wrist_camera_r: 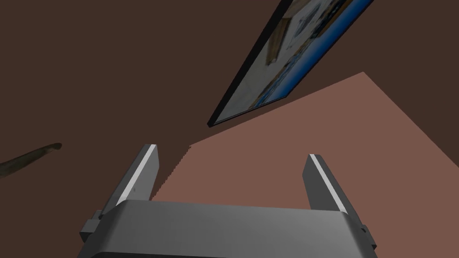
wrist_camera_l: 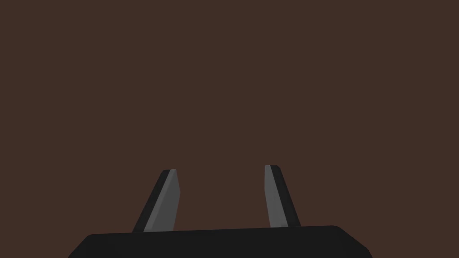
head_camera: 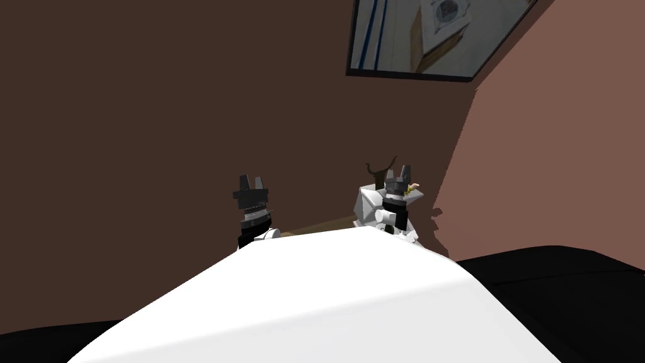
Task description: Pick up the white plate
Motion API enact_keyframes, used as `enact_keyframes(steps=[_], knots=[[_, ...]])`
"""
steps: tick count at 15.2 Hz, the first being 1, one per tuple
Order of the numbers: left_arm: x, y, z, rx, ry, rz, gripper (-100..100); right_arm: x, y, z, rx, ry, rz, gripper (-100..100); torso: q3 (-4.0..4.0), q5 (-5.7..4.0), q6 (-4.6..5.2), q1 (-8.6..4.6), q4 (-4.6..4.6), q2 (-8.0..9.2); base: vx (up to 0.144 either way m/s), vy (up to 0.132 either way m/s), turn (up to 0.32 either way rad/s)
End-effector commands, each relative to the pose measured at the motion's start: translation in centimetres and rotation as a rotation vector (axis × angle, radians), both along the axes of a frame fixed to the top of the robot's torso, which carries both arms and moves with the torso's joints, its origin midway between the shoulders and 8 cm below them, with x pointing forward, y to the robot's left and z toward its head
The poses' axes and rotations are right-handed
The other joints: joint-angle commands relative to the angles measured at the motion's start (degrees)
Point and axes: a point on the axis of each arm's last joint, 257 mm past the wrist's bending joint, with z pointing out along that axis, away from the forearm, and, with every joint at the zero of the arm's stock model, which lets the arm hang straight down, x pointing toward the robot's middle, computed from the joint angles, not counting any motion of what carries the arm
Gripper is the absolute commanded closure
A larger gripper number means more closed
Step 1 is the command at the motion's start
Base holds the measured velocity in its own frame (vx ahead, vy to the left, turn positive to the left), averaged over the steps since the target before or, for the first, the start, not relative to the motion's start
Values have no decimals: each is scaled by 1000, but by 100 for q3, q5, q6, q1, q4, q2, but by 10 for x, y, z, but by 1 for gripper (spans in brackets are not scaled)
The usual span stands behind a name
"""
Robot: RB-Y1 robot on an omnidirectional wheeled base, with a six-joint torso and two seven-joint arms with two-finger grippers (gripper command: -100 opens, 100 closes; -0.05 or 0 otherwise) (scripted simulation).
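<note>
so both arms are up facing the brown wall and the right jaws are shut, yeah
Not shut: the right jaws stand open, wide apart, as the right wrist view shows against the brown wall. The rest is right.

Dim scene, hard-edged shade.
Shaded dark brown wall [head_camera: 157,94] on the left, brighter pink wall [head_camera: 567,157] on the right, split by a jagged shadow edge; tilted and splayed toward the corners; sharp throughout.
</note>
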Motion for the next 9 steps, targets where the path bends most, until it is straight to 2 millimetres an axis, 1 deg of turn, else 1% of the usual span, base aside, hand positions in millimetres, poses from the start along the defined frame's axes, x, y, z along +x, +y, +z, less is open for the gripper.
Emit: enact_keyframes(steps=[1, 2, 3, 4, 5, 6, 7, 8, 9], knots=[[0, 0, 0, 0, 0, 0, 0, 1, -11, -10, 5, 9, -24, -100, 0, 0, 0, 0, 0, 0, 28, 40, 37], [0, 0, 0, 0, 0, 0, 0, -4, -27, -2, 3, -23, -67, -100, 1, -1, 2, -6, 0, 2, 30, 49, 104], [0, 0, 0, 0, 0, 0, 0, -2, -31, -11, 10, -4, -73, -100, 2, -1, 0, -7, 1, 3, 33, 47, 120], [0, 0, 0, 0, 0, 0, 0, -2, -32, -13, 11, 0, -74, -100, 1, -2, 0, -7, 0, 2, 27, 31, 46], [0, 0, 0, 0, 0, 0, 0, -6, -51, -10, 16, -22, -123, -100, 2, -2, 2, -11, 1, 4, 33, 46, 95], [0, 0, 0, 0, 0, 0, 0, -5, -53, -16, 20, -11, -126, -100, 1, -2, 0, -10, 1, 2, 36, 54, 107], [0, 0, 0, 0, 0, 0, 0, -10, -71, -12, 27, -37, -173, -100, 1, -2, 0, -7, 0, 1, 49, 55, 136], [0, 0, 0, 0, 0, 0, 0, -9, -75, -19, 32, -23, -181, -100, -1, -1, -1, -6, 0, -2, 46, 55, 132], [0, 0, 0, 0, 0, 0, 0, -15, -90, -10, 38, -61, -223, -100, -1, -1, 0, -5, 0, -2, 45, 59, 141]])
